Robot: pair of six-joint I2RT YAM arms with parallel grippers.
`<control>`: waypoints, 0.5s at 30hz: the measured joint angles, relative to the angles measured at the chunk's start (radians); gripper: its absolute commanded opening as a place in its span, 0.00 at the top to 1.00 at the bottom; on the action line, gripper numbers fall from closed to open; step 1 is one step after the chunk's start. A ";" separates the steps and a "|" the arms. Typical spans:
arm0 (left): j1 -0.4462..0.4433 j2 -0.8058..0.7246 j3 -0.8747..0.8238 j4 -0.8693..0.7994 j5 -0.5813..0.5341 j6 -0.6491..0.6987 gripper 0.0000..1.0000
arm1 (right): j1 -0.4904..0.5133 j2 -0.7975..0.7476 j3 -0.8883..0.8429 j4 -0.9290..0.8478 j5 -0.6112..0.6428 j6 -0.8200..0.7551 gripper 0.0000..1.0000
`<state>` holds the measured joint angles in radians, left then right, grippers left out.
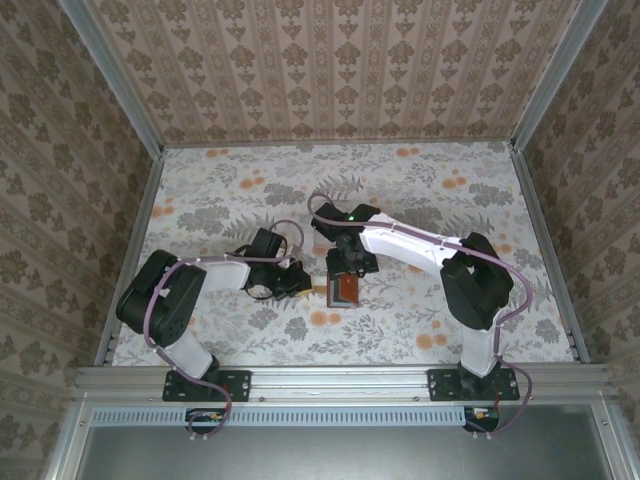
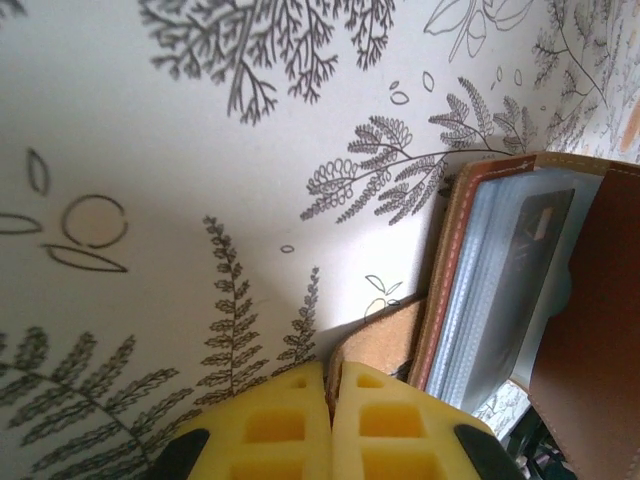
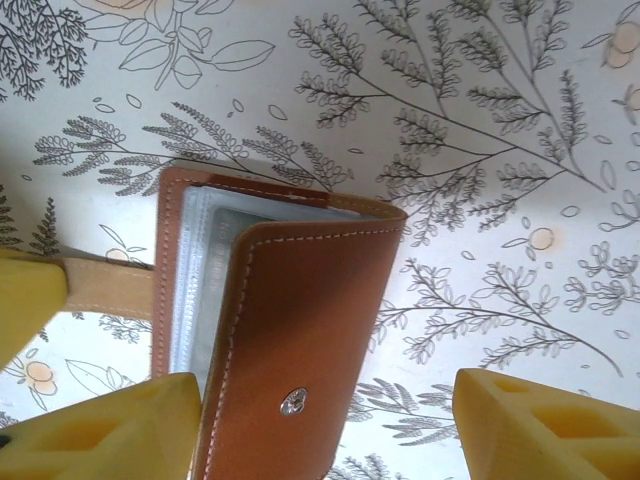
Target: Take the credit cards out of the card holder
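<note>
The left arm [image 1: 165, 300] is folded up from its base, and its forearm is stretched low and rightward toward the middle. The left gripper [image 2: 331, 372] is shut, its yellow pads [image 2: 275, 420] pressed together on the tan tab of the card holder [image 3: 300, 330]. The right arm [image 1: 470, 285] is bent at a raised elbow, and its white forearm is extended leftward. The right gripper [image 3: 325, 400] is pointed downward with its jaws apart, one finger on each side of the card holder. The finger at the right of the wrist view is seen clear of it. The two grippers are set close together.
</note>
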<state>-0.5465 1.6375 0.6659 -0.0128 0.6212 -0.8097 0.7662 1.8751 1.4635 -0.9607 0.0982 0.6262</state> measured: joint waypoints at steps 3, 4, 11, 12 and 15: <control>0.005 -0.011 0.004 -0.036 -0.016 0.015 0.94 | -0.016 -0.029 -0.032 0.003 -0.005 -0.008 0.49; 0.008 -0.014 0.004 -0.046 -0.020 0.018 0.94 | -0.022 -0.039 -0.045 0.005 -0.010 -0.006 0.50; 0.029 -0.027 0.010 -0.097 -0.037 0.033 0.94 | -0.078 -0.091 -0.138 0.035 -0.062 -0.011 0.54; 0.030 -0.029 0.012 -0.106 -0.041 0.037 0.94 | -0.083 -0.095 -0.147 0.042 -0.066 -0.011 0.55; 0.038 -0.030 0.019 -0.129 -0.049 0.051 0.94 | -0.095 -0.109 -0.184 0.067 -0.087 -0.018 0.56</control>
<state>-0.5083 1.6077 0.6846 -0.1413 0.5720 -0.7586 0.6716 1.7664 1.2793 -0.8936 0.0113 0.6079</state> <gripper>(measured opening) 0.060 0.436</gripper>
